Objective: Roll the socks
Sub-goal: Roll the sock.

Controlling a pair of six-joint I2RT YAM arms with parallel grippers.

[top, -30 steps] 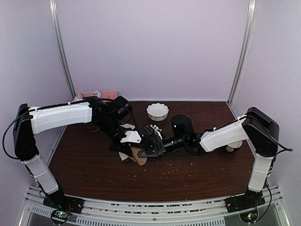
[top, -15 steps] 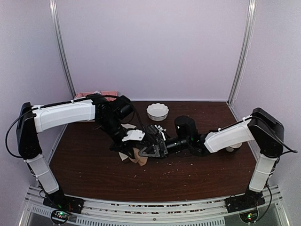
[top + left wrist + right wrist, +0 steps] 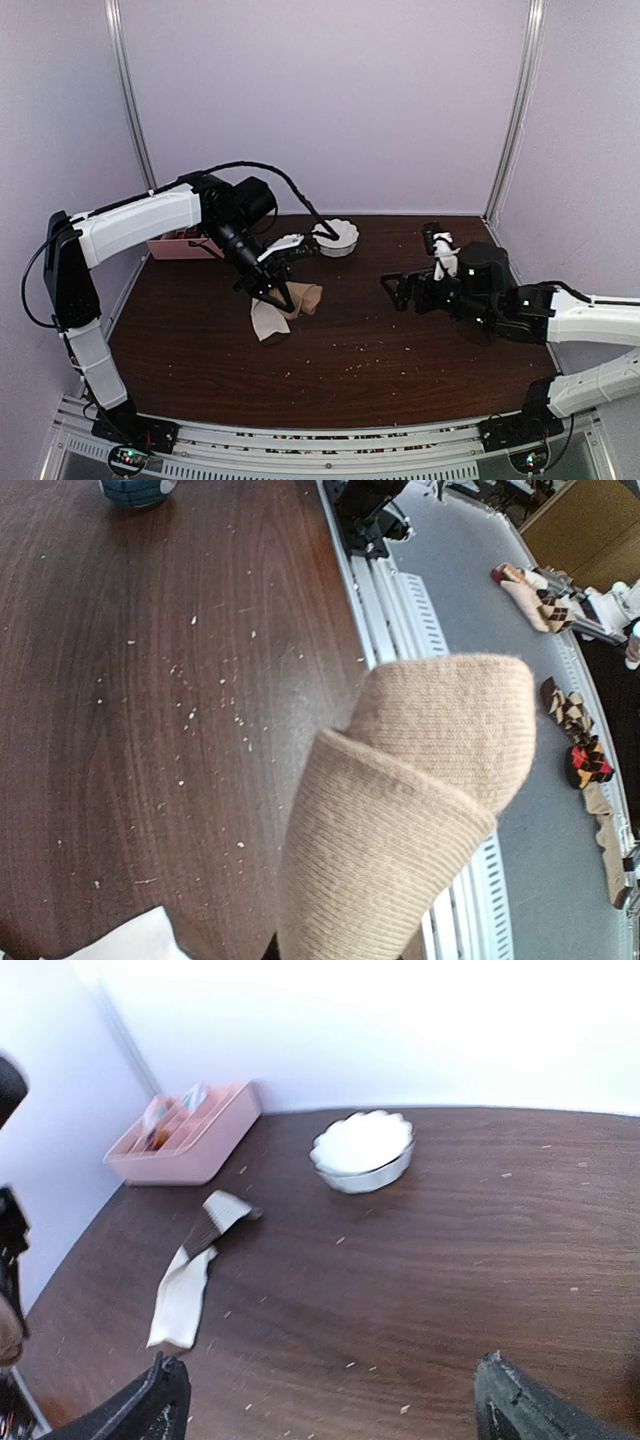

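The plain tan sock (image 3: 304,297) hangs folded from my left gripper (image 3: 282,293), which is shut on it just above the table at centre left. In the left wrist view the tan sock (image 3: 400,820) fills the lower middle and hides the fingers. The cream sock with a dark brown patch (image 3: 266,322) lies flat on the table right below the left gripper; the right wrist view shows this cream sock (image 3: 183,1285) at the left. My right gripper (image 3: 411,264) is off to the right, open wide and holding nothing, its fingertips (image 3: 150,1405) far apart.
A white scalloped bowl (image 3: 337,238) stands at the back middle, the bowl (image 3: 362,1150) also showing in the right wrist view. A pink tray (image 3: 175,244) sits at the back left; the tray (image 3: 185,1130) holds small items. Crumbs dot the dark wooden table (image 3: 400,350).
The right gripper opened, let go of the socks and drew back to the right. The left gripper stayed shut on the tan sock and lifted it slightly.
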